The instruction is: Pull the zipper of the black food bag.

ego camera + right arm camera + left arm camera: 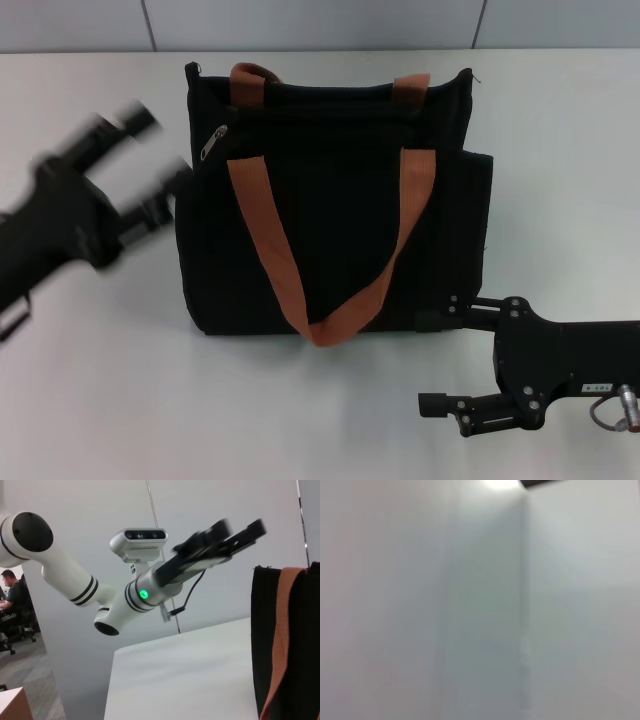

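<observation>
The black food bag (pixel 330 210) is seen in the head view standing upright on the white counter (pixel 560 150), its opening facing up and its front panel toward the near edge. Two orange-brown handles (pixel 300 290) are shown, one looping down across the front panel to the bottom edge of the bag, the other visible only as two short ends at the far rim. The zipper (pixel 214 144) is found at the bag's top left corner, as a small silver pull tab lying on a short slanted zip line. The left end effector (pixel 150 165) is held just beside the left edge of the bag, near the zipper but not touching it; its two fingers are spread apart and nothing is held between them. In the right wrist view the same left end effector (pixel 225 535) is seen raised above the counter with its fingers parted, and part of the bag (pixel 265 645) with one orange-brown strap is shown at the edge of the picture. The right end effector (pixel 432 362) is placed low at the near right corner of the bag, its fingers set wide apart, with one fingertip (pixel 428 320) lying at the bag's near edge and the other on the bare counter; nothing is gripped by it. Only a pale, featureless surface is shown in the left wrist view.
</observation>
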### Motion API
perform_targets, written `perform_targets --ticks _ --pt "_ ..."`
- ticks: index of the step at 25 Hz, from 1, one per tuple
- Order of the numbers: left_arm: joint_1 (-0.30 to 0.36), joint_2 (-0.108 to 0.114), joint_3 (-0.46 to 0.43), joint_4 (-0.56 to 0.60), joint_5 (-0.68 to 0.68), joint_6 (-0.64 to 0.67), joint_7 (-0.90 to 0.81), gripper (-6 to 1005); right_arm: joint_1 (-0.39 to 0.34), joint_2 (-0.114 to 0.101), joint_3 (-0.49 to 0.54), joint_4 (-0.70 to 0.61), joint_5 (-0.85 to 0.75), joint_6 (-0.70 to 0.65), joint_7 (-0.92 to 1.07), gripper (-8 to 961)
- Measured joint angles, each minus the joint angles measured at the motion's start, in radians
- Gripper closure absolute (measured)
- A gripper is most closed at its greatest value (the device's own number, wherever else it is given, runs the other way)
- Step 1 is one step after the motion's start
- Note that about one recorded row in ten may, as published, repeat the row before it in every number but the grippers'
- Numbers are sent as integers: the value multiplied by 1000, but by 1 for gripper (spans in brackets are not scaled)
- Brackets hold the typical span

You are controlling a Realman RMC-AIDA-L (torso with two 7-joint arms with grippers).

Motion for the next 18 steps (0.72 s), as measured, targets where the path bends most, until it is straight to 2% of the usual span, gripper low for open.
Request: perform_targets --ticks 2,3,7,12,18 --pt "-1 0 -16 -3 -11 -21 0 203 -2 0 1 1 0 0 -11 112" --pt "-11 2 -39 -5 -22 -98 1 203 -2 0 1 1 0 0 -11 112" --pt "-46 10 -9 28 24 -239 -5 203 -2 0 1 13 0 1 -17 112" --pt "-72 11 25 56 118 -284 15 203 -4 -1 1 14 0 2 -17 113" --pt "-89 9 30 74 135 -356 26 203 -4 -1 1 14 0 3 -17 113"
